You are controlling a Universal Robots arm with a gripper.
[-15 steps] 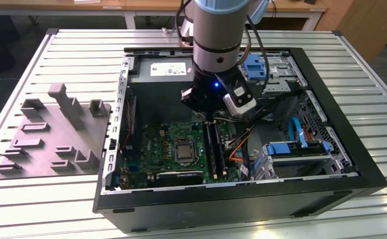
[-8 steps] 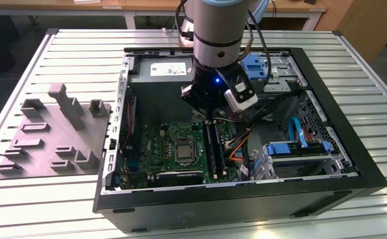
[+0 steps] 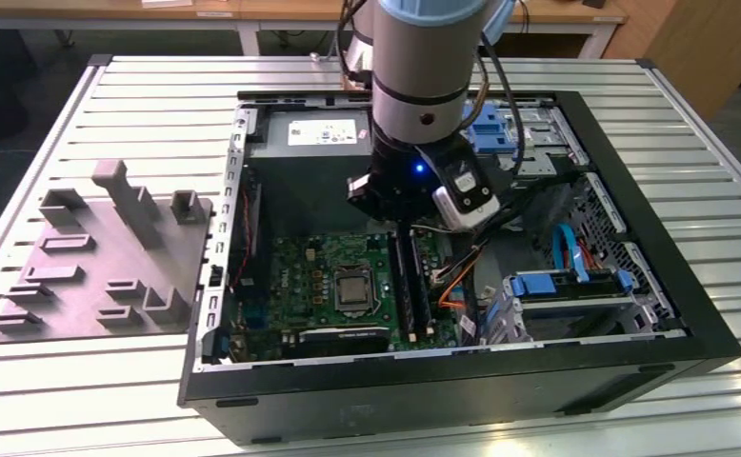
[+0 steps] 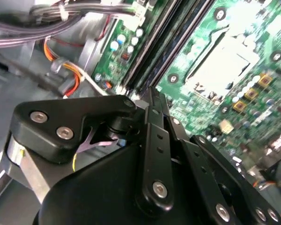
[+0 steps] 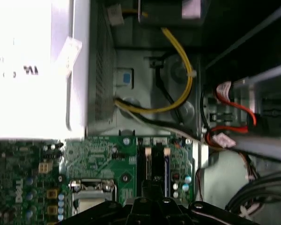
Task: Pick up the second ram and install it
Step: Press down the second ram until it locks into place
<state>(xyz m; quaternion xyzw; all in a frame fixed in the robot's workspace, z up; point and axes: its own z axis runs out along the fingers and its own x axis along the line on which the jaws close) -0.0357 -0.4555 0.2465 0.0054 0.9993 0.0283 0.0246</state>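
In the exterior view, the arm's gripper (image 3: 403,221) is reaching down into the open computer case (image 3: 675,314), directly over the motherboard's memory slots (image 3: 408,286). In the second wrist view, the gripper (image 4: 152,96) is hovering just above those slots (image 4: 154,51); its jaws are fully shut, with nothing between them. The second ram cannot be made out. Seating it well probably calls for square alignment and straight downward pressure.

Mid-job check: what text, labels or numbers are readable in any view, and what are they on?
Nothing can be quoted reliably.
White label on the power supply, exterior view: lines of print, too small to read.
Bright white panel, first wrist view: a few dark marks, washed out and blurred, unreadable.
Motherboard: white printed markings in both wrist views, too blurred to read.
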